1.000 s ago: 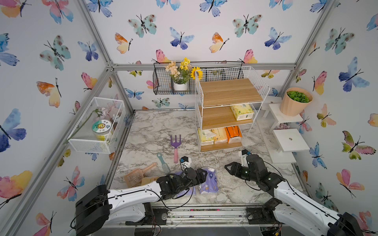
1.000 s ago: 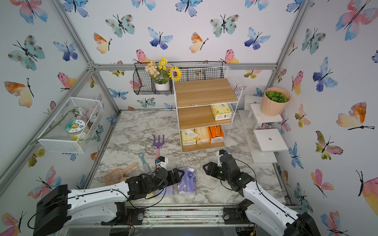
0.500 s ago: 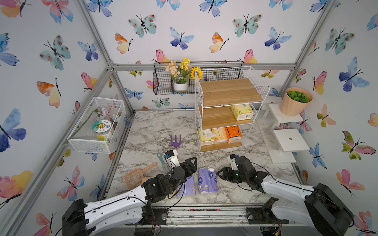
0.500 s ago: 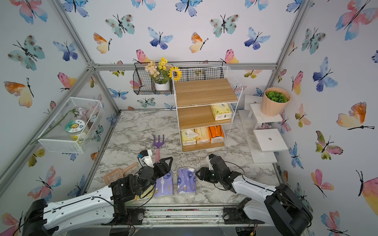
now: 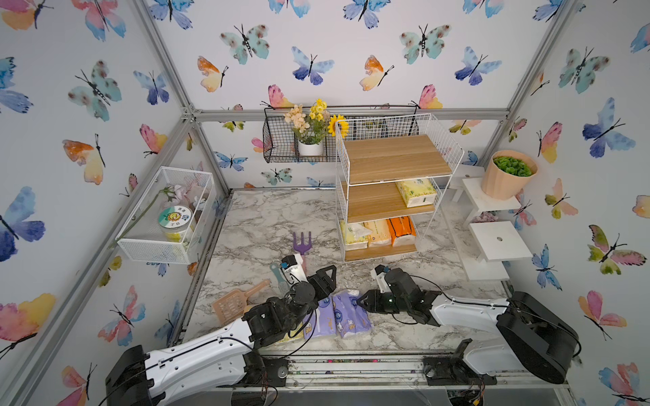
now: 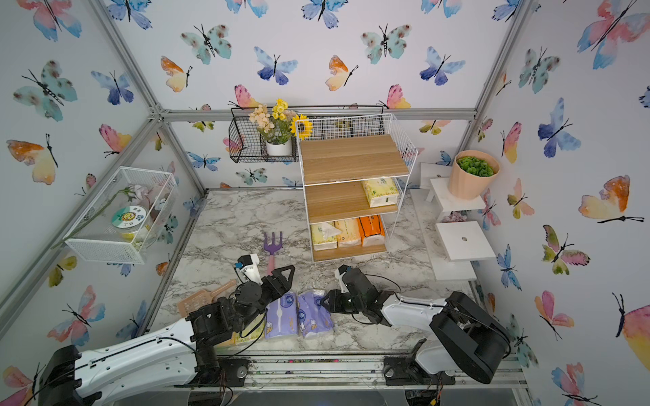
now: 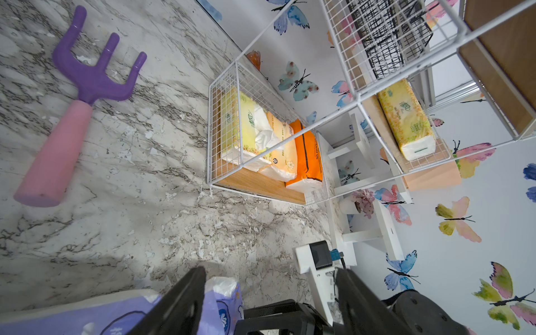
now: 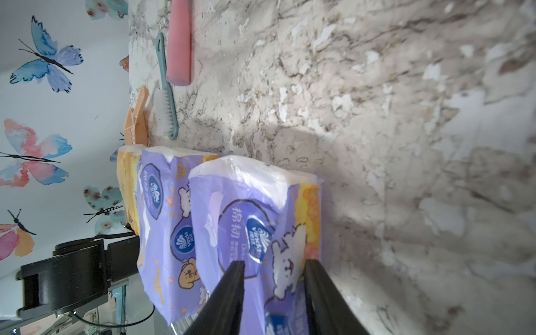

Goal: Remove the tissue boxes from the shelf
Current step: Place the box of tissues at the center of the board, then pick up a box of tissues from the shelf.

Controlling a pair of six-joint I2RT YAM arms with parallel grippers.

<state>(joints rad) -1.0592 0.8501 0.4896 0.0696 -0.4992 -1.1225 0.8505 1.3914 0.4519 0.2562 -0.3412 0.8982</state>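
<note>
- In both top views, four tissue packs sit on the shelf [image 5: 397,158], which stands at 1 o'clock on the surface [image 5: 267,218]. A yellow pack [image 5: 416,191] is on the middle board. A pale yellow pack [image 5: 352,236], peach pack [image 5: 378,233] and orange pack [image 5: 401,231] touch side by side on the bottom board. Two purple packs [image 6: 314,313] lie at 6 o'clock, off the shelf.
- The left hand [image 5: 325,281] and right hand [image 5: 362,303] sit close on either side of those purple packs. If both swing toward the shelf together, the arms could clash.
- A rake [image 6: 272,247] lies at 11 o'clock of the left hand, and a brush [image 5: 278,276] and scoop [image 5: 235,304] at 9 o'clock. A wide swing would knock them.
- Left wrist view: the left hand [image 7: 271,278] is spread wide with nothing between its fingers. White wire grid closes the shelf's side, so only the front is free, and a slanted approach would hit wire. Loose tissue bulges from the pale yellow pack [image 7: 246,124] and could snag or pull out.
- Right wrist view: the right hand [image 8: 274,266] has its fingers apart astride the nearer purple pack [image 8: 246,217]. Whether they pinch the wrap I cannot tell. Pulling away while caught would drag the soft pack.
</note>
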